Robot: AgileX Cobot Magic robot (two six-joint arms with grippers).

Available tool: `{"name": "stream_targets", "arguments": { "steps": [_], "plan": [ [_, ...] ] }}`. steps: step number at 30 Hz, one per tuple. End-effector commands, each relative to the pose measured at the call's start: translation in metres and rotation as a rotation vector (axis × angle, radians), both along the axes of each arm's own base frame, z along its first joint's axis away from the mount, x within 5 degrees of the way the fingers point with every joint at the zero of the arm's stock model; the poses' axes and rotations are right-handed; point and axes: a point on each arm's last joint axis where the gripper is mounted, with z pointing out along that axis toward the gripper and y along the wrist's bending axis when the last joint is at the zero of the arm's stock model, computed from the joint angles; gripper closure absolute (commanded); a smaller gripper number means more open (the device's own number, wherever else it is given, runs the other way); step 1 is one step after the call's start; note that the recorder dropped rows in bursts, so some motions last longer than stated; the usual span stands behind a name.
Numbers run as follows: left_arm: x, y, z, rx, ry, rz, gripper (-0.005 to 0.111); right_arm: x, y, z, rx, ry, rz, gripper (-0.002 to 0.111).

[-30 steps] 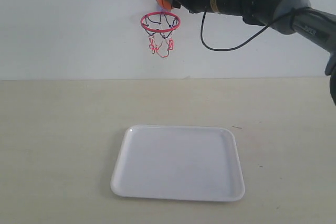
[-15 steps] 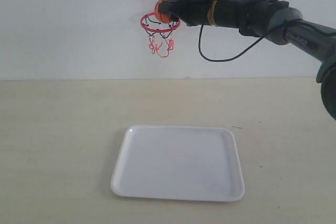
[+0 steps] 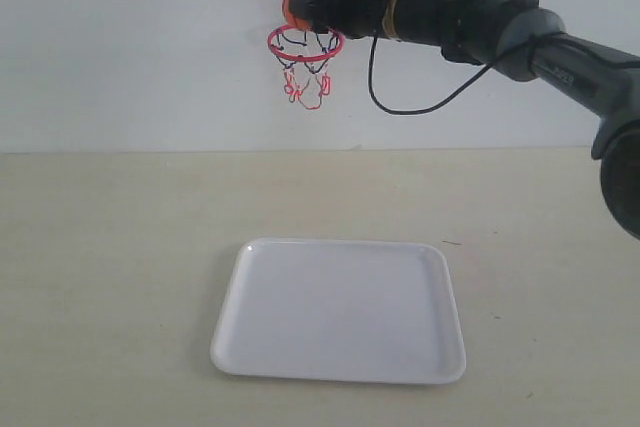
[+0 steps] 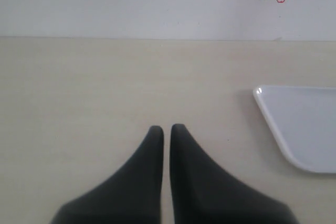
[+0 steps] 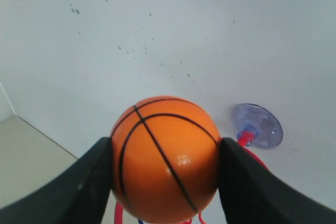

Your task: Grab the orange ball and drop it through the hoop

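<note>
My right gripper is shut on the orange ball, holding it just above the red ring of the hoop on the white wall. In the right wrist view the ball fills the gap between both black fingers, and the hoop's bluish suction cup shows on the wall beside it. The net hangs below the ring. My left gripper is shut and empty, low over the tan table, out of the exterior view.
A white tray lies on the tan table below and a little in front of the hoop; its corner shows in the left wrist view. The right arm's black cable loops down near the wall.
The right gripper dipped with the ball to the ring, then rose and shifted left; it now holds the ball above the ring's left side. The left gripper shows no earlier view.
</note>
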Motion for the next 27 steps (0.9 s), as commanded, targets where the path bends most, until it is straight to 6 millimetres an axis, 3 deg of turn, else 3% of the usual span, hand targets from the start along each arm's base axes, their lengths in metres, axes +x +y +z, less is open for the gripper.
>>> {"name": "stream_targets", "arguments": {
  "steps": [1, 3, 4, 11, 17, 21, 27],
  "plan": [
    [0.0, 0.0, -0.001, -0.008, -0.002, 0.0, 0.103, 0.002, -0.002, 0.007, 0.033, -0.003, -0.07, 0.05],
    [0.0, 0.0, -0.001, -0.008, -0.002, 0.0, 0.103, 0.006, -0.007, 0.008, 0.072, 0.018, -0.138, 0.023],
    [0.0, 0.0, -0.001, -0.008, -0.002, 0.0, 0.103, 0.007, -0.007, 0.008, 0.072, 0.016, -0.146, 0.02],
    [0.0, 0.0, -0.001, -0.008, -0.002, 0.0, 0.103, 0.004, -0.011, 0.019, 0.053, -0.02, -0.131, 0.021],
    [0.0, 0.0, -0.001, -0.008, -0.002, 0.0, 0.103, 0.002, -0.035, 0.039, -0.002, -0.079, -0.08, 0.021],
    [0.0, 0.0, -0.001, -0.008, -0.002, 0.0, 0.103, 0.001, -0.086, 0.035, -0.002, 0.002, 0.141, 0.021],
    [0.0, 0.0, -0.001, -0.008, -0.002, 0.0, 0.103, -0.007, -0.172, 0.032, 0.123, 0.212, 0.275, 0.021]
  ]
}}
